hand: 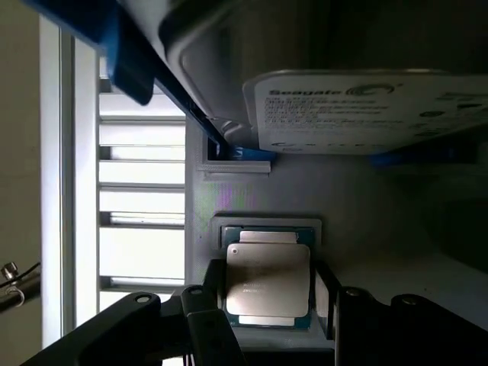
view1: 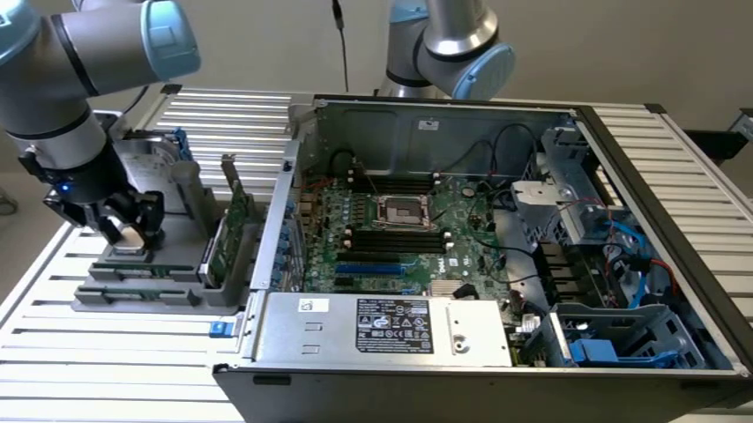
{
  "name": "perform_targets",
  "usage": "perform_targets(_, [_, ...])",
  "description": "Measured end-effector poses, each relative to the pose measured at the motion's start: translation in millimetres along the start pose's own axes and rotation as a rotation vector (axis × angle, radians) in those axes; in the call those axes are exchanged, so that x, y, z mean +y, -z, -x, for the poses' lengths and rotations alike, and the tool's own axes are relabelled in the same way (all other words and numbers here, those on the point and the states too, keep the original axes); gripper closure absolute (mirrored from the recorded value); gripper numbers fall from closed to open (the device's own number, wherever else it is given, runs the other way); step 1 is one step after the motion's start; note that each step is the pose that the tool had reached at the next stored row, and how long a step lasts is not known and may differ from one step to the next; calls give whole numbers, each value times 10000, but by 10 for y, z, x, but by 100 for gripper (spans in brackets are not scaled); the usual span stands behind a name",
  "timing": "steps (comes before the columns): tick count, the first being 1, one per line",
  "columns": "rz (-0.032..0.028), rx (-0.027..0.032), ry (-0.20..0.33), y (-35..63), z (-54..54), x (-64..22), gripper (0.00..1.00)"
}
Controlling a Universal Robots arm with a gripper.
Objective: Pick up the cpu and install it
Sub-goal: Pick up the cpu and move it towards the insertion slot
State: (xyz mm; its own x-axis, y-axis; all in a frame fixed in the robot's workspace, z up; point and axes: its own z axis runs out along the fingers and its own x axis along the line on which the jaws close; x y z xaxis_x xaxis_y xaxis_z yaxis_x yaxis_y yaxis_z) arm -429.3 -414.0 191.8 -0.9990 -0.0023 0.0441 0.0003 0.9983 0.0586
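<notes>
At nine o'clock of the computer case [view1: 447, 132], the pincer [hand: 271, 293] is gripping the cpu [hand: 268, 278]; holding evenly on opposite edges and lifting level is probably serving best.

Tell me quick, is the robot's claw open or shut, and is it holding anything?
Gripper: shut, holding the cpu; it sits low over the cpu, one finger on each side of it.

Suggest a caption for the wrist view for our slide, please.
End effector gripping the cpu, with the hard drive nearby.
</notes>
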Motion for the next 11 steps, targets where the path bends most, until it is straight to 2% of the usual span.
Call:
perform_targets(4, [50, -1, 2, 97, -5, 6, 45])
perform_targets(11, [57, 4, 2, 407, -17, 24, 45])
